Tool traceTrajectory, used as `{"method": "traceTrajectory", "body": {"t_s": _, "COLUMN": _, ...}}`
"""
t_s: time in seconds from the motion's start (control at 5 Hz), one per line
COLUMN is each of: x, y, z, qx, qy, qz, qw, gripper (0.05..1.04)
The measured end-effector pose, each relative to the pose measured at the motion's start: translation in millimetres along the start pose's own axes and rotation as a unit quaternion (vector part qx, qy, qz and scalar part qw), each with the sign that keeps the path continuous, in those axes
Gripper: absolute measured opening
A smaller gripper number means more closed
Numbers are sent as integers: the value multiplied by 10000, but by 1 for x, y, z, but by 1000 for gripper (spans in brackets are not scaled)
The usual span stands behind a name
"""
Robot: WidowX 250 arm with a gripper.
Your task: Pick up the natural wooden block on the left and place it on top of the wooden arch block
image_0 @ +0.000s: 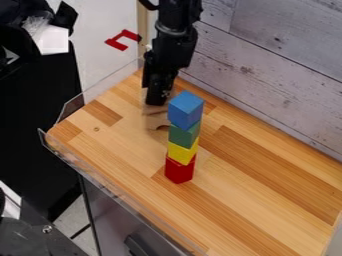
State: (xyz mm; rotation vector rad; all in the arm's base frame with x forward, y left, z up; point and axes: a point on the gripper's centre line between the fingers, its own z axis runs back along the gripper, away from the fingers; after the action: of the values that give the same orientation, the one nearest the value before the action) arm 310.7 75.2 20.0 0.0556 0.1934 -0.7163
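Blue, green, yellow, red cubes (pixel 183 136) stack unevenly; fingers (pixel 155 97) apart or together, I cannot tell.

The stack (pixel 180 137) runs through four plain colours: a blue block (pixel 186 109) above a green block (pixel 183 134), then a yellow block (pixel 182 152) and a red block (pixel 179 171) at the foot. Under the stack, the tabletop (pixel 267 200) is honey-coloured wood patterned in long strips, some pale, others a deeper orange-brown. Behind the stack, the boards (pixel 267 65) are whitish grey with faint streaks and darker knots, and the claw (pixel 157 101) above it is black.
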Motion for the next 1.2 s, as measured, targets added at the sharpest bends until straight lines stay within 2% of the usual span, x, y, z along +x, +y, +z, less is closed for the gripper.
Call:
{"method": "traceTrajectory", "body": {"t_s": 0.4, "x": 4, "y": -9, "z": -3, "qx": 0, "qy": 100, "qz": -108, "qw": 9999, "gripper": 563}}
{"method": "traceTrajectory", "body": {"t_s": 0.8, "x": 8, "y": -16, "z": -1, "qx": 105, "qy": 66, "qz": -207, "qw": 9997, "gripper": 563}}
{"method": "traceTrajectory", "body": {"t_s": 1.0, "x": 8, "y": -17, "z": 0, "qx": 110, "qy": 97, "qz": -140, "qw": 9998, "gripper": 611}}
{"method": "traceTrajectory", "body": {"t_s": 1.2, "x": 7, "y": -17, "z": 4, "qx": 43, "qy": 177, "qz": 94, "qw": 9998, "gripper": 899}}
